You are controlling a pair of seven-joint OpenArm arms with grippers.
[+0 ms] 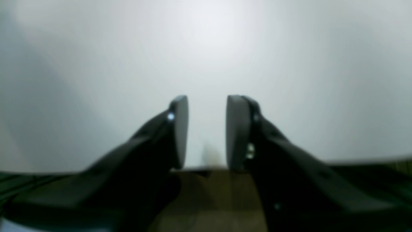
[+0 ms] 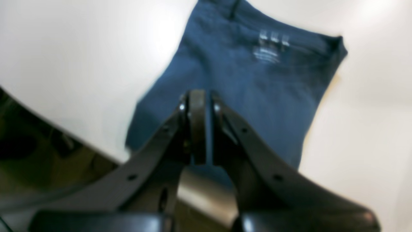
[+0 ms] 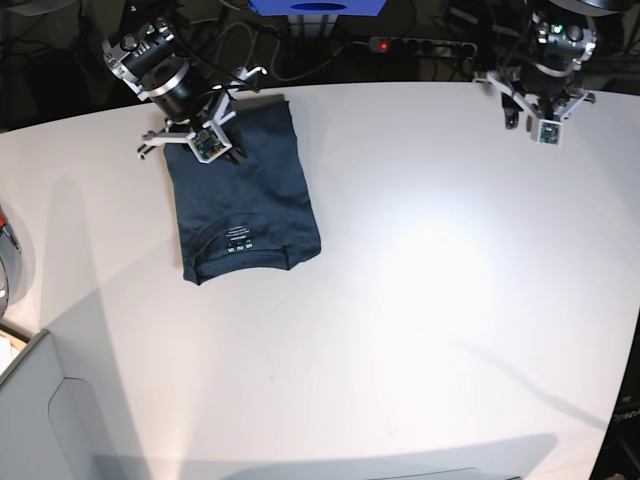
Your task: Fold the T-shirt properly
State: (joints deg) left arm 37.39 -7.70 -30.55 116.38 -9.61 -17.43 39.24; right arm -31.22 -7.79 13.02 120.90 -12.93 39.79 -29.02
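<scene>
The dark navy T-shirt lies flat in a folded rectangle on the left part of the white table, its neck and white label toward the near side. In the right wrist view the T-shirt spreads out below the fingers. My right gripper hovers at the shirt's far edge, shut, with no cloth visibly pinched. My left gripper is far off at the table's back right over bare tabletop, open with nothing between its fingers.
A power strip and cables run behind the table's far edge. A blue block sits at the top centre. A grey panel stands at the near left corner. The table's edge shows just below my left gripper.
</scene>
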